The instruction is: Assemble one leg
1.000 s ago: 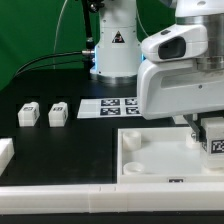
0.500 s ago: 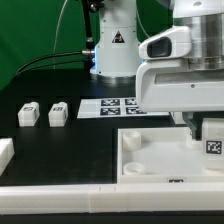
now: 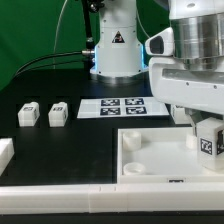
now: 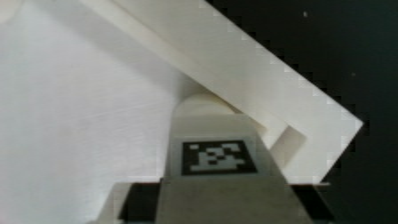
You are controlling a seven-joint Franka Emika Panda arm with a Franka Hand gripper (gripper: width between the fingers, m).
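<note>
Now | end effector clamped on leg | arm shifted since earlier, uncovering more marker board | leg above panel corner

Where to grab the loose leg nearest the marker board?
Probably from straight above: pinch two opposite side faces of the leg. It lies flat on the table, tag face up, sides upright, and the gap to the other loose leg leaves room for a finger.
</note>
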